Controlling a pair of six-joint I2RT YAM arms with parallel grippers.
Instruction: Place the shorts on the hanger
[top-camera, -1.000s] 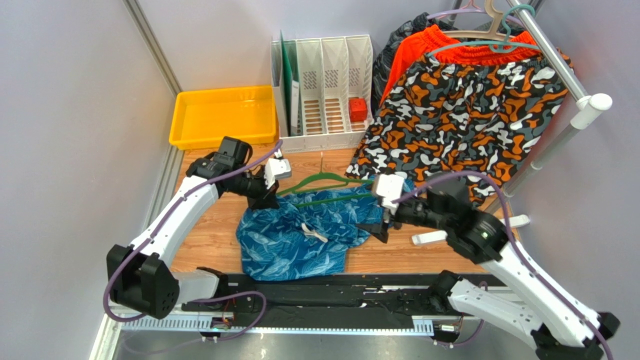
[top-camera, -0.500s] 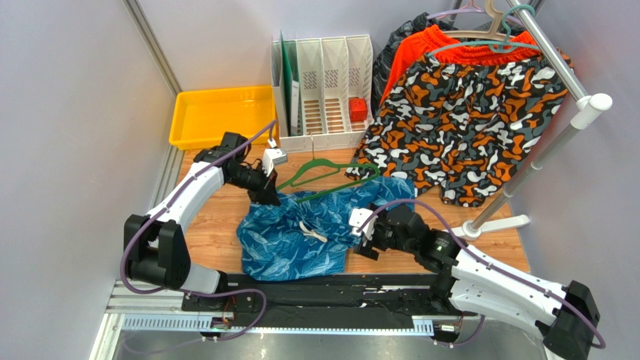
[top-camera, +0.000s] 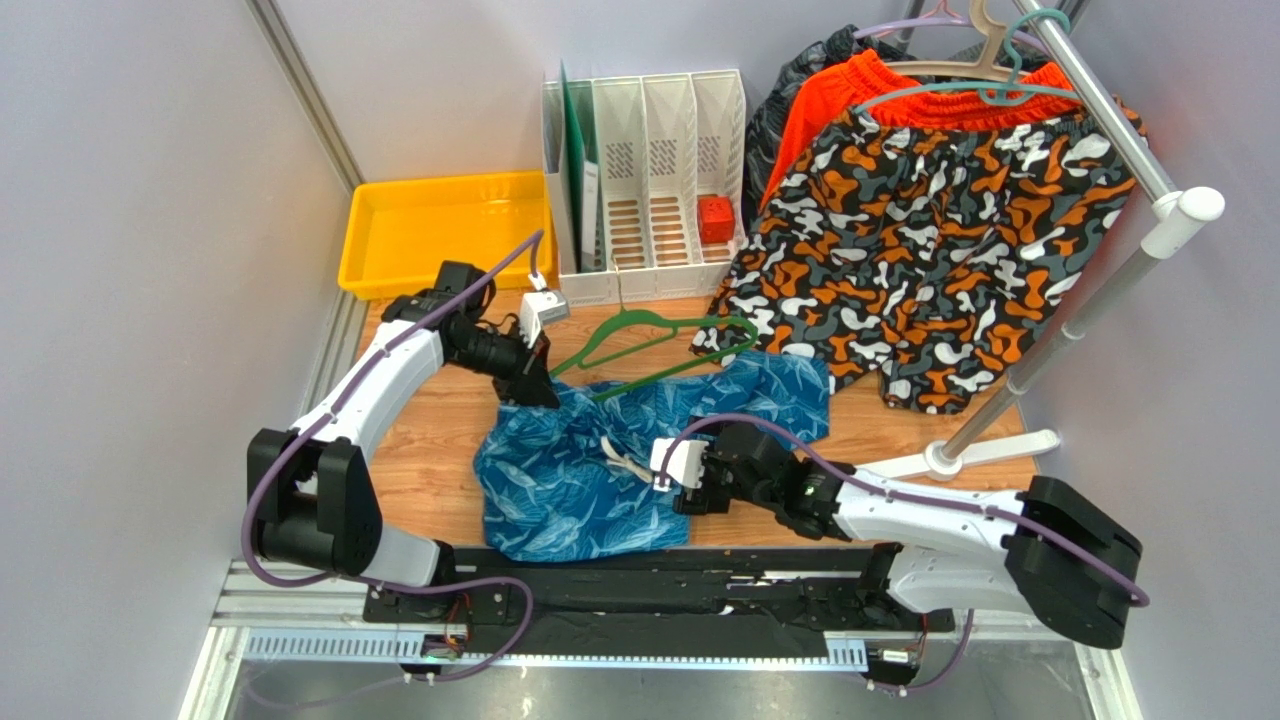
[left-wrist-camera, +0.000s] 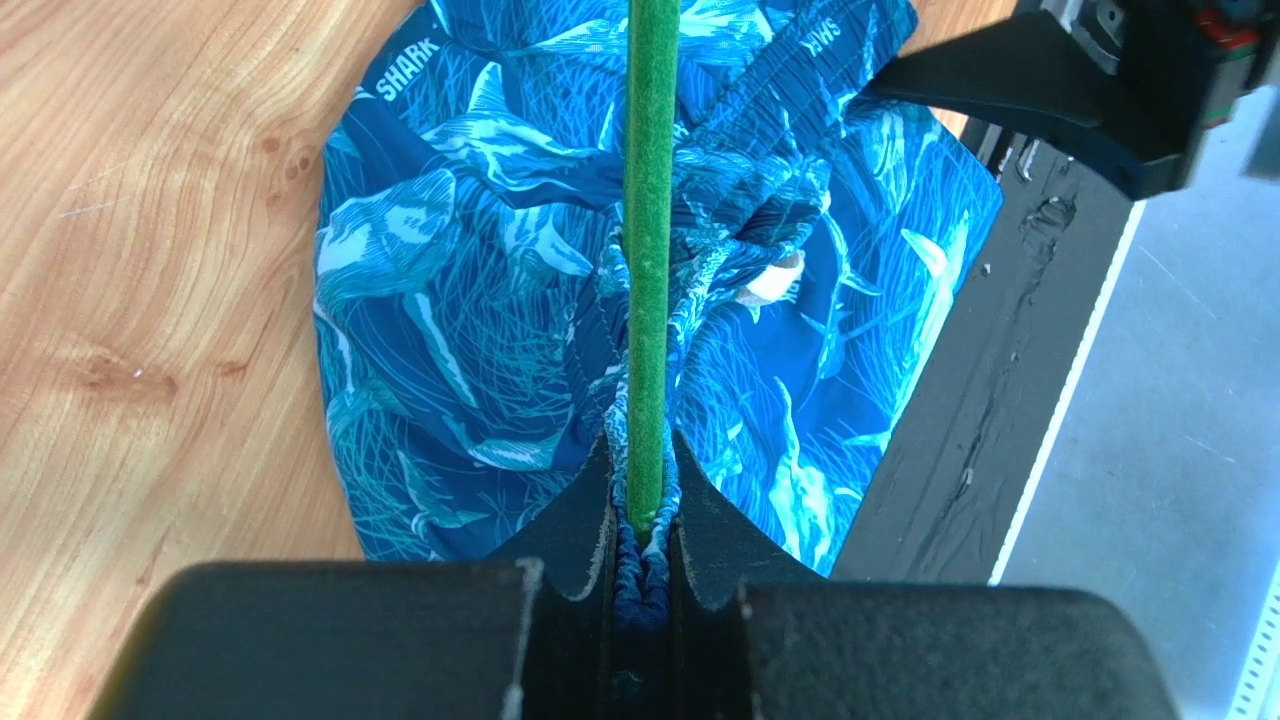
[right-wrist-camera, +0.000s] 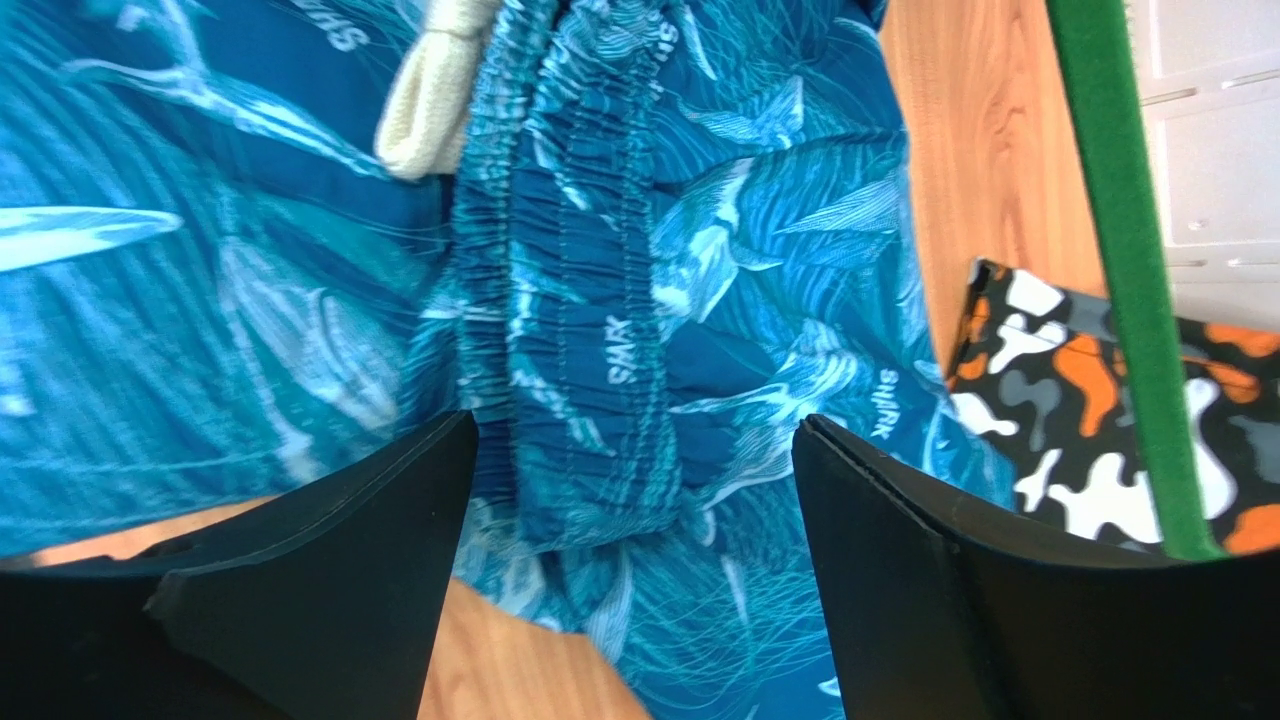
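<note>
The blue shark-print shorts (top-camera: 579, 477) lie crumpled on the wooden table, the white drawstring (top-camera: 624, 459) on top. The dark green hanger (top-camera: 649, 333) lies tilted along their far edge. My left gripper (top-camera: 529, 390) is shut on the end of the hanger bar (left-wrist-camera: 649, 225) together with a fold of the shorts (left-wrist-camera: 451, 285). My right gripper (top-camera: 688, 489) is open low over the shorts' near right part. Its jaws straddle the gathered waistband (right-wrist-camera: 579, 330) without touching it. The hanger bar (right-wrist-camera: 1124, 255) passes to the right of them.
A yellow tray (top-camera: 443, 233) and a white file rack (top-camera: 646, 180) with a red block (top-camera: 715, 219) stand at the back. Camouflage shorts (top-camera: 932, 225) and orange shorts (top-camera: 879, 87) hang from a clothes rail (top-camera: 1120, 128) on the right, whose foot (top-camera: 977, 450) rests on the table.
My right arm has swung left and toward the near edge, from the hanger's right end to the shorts' near right part. The hanger's right end has shifted a little toward the back. My left gripper keeps its hold.
</note>
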